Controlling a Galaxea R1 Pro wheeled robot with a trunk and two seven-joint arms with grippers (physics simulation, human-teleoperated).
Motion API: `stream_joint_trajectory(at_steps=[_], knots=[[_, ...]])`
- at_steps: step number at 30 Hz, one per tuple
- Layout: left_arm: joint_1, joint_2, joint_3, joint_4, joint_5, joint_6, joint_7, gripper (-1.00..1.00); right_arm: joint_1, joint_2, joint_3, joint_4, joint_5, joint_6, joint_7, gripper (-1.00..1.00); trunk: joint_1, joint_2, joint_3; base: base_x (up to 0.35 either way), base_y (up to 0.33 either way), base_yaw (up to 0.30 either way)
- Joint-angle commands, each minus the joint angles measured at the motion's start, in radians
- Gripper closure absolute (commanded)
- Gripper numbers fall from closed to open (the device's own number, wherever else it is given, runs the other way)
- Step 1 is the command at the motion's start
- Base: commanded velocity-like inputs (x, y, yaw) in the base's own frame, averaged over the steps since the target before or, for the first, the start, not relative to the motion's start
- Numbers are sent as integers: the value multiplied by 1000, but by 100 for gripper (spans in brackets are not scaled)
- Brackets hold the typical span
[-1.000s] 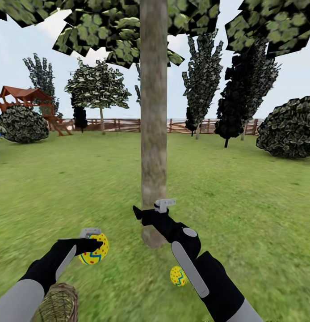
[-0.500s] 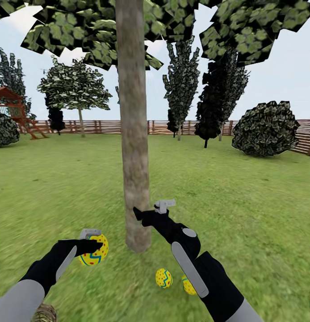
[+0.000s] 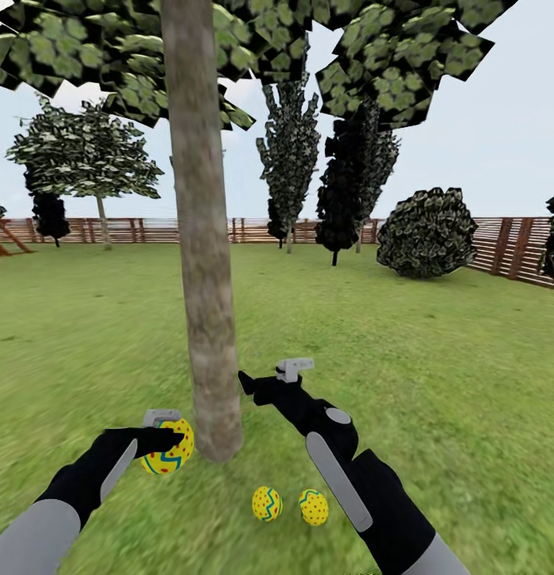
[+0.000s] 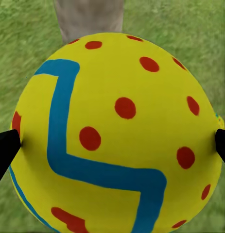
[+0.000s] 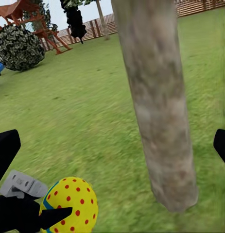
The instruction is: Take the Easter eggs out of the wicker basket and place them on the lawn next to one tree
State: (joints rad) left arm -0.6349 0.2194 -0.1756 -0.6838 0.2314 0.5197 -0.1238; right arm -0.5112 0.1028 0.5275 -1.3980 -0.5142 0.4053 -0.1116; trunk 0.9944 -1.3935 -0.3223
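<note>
Nearest you, at seven o'clock in the head view, your left gripper is clamped on the third Easter egg, its fingertips pressing the shell on opposite sides. Two eggs already lie on the lawn, side by side at six o'clock. Beyond the held egg, at about three o'clock from it and just beside, stands the foot of the tree. Your right gripper hangs empty with jaws spread wide, right of the trunk. Judgement: the left arm has the release; lower it straight to the grass by the trunk.
</note>
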Motion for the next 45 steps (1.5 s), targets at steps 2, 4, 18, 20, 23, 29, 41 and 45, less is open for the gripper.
stream_joint_trajectory(at_steps=[2,4,18,20,23,29,41,45], knots=[[0,1,-4,-2,7,5,3,100,-1,0,2,0,-10,3,-10,-100,-8,13,6,0,0,-272],[0,1,-4,-2,7,5,3,100,-1,0,2,0,-10,3,-10,-100,-15,27,14,0,0,-272],[-1,-1,-4,-2,6,5,3,100,-1,0,2,4,-10,1,-10,-100,-69,125,67,0,0,-264],[-2,-1,-4,-1,6,5,3,100,-1,0,2,4,-9,1,-10,-100,-77,139,74,0,0,-81],[-1,-1,-4,-1,6,5,3,100,-1,0,2,4,-9,1,-10,-100,-88,160,83,0,0,-28],[-2,-2,-4,1,6,5,3,100,-1,0,2,4,-9,1,-10,-100,-111,202,102,0,0,-3],[-2,-2,-4,1,6,5,3,100,-1,0,2,4,-10,1,-10,-100,-157,286,140,0,0,0],[-2,-2,-4,1,6,5,3,100,-1,1,2,6,-10,1,-10,-100,-173,314,152,0,0,0]])
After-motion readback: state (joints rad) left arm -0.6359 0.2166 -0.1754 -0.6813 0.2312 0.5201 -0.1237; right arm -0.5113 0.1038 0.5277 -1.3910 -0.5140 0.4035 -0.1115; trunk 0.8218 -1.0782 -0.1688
